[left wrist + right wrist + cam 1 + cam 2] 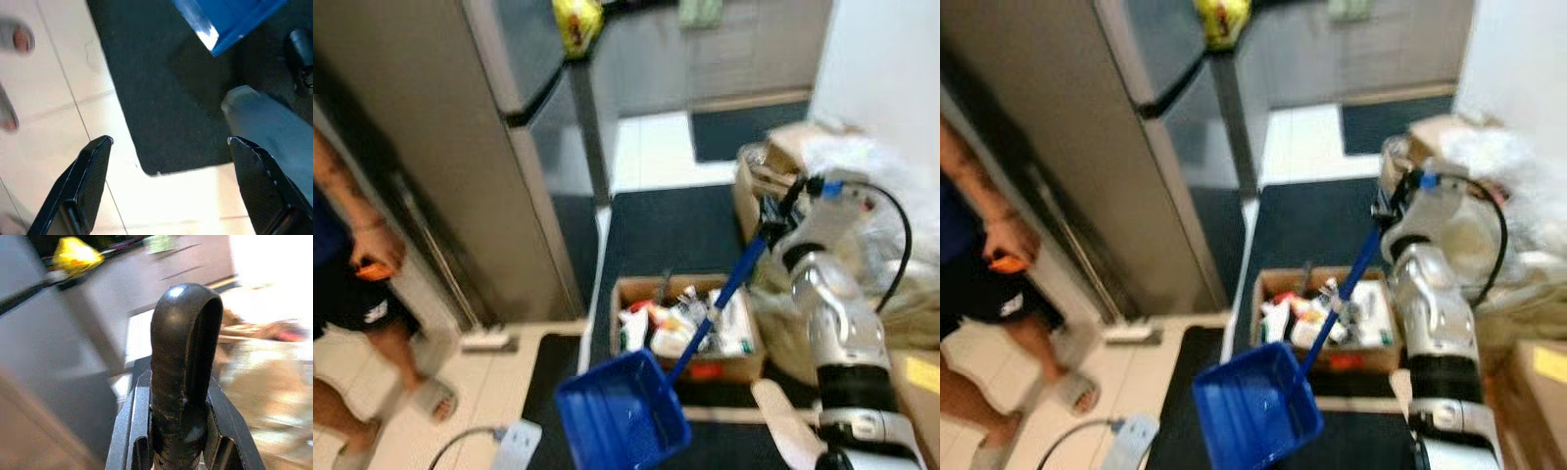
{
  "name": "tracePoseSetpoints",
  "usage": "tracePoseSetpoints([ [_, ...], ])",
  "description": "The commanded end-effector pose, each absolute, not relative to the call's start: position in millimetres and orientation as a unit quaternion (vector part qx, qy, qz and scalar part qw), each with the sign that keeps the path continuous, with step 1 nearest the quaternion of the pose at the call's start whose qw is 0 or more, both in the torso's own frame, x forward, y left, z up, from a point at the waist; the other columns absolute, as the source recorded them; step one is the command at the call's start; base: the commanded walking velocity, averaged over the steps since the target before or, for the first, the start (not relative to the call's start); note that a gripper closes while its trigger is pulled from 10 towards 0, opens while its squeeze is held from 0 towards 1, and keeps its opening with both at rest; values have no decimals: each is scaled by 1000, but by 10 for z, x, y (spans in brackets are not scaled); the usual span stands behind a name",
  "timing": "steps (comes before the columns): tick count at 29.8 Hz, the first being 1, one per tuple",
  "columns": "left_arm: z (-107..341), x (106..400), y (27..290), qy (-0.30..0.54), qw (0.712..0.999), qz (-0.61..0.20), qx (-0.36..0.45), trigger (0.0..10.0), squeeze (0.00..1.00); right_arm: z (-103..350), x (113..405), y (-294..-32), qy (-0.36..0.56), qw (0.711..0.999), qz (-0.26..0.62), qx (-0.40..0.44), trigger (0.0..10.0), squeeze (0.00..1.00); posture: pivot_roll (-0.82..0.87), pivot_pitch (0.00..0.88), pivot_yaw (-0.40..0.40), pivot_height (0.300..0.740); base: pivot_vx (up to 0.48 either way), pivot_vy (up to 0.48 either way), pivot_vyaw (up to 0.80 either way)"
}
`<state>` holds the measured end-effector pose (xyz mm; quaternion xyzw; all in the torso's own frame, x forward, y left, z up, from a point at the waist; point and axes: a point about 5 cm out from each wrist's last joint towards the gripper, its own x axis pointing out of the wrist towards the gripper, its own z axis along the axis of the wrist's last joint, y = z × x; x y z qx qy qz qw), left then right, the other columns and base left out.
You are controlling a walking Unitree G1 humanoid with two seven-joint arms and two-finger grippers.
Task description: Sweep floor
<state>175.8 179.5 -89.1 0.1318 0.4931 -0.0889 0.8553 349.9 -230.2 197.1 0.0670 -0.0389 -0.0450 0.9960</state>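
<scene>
A blue dustpan (622, 411) hangs low over a dark mat (666, 230), and its long blue handle (724, 289) slants up to the right. My right gripper (773, 223) is raised at the handle's top and shut on it. In the right wrist view the handle's black loop end (183, 362) stands clamped between the two fingers (132, 431). My left gripper (170, 144) hangs open over the mat's corner (161, 98) and pale tile, with a corner of the dustpan (230, 19) beyond it.
A cardboard box of bottles (685, 328) sits on the mat behind the dustpan. A steel refrigerator (440, 147) stands on the left, with a person (352, 284) in sandals beside it. Part of my left arm shows above the floor. Plastic bags (862, 166) and boxes crowd the right.
</scene>
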Motion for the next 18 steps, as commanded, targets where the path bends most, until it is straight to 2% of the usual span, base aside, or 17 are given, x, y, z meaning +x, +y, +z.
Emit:
tracePoseSetpoints([
  [1,-893,1733,1871,496,852,-87,142,10000,0,1930,3502,-2259,-30,997,-47,53,10000,0,-130,0,108,740,-300,0,-800],
  [9,-894,1730,1875,497,852,-87,141,10000,0,1832,3498,-2249,-8,997,-64,28,10000,0,-127,0,107,740,-295,0,-800],
  [18,-896,1725,1873,497,853,-84,134,10000,0,1690,3482,-2264,21,995,-97,2,10000,0,-127,0,105,740,0,0,-800],
])
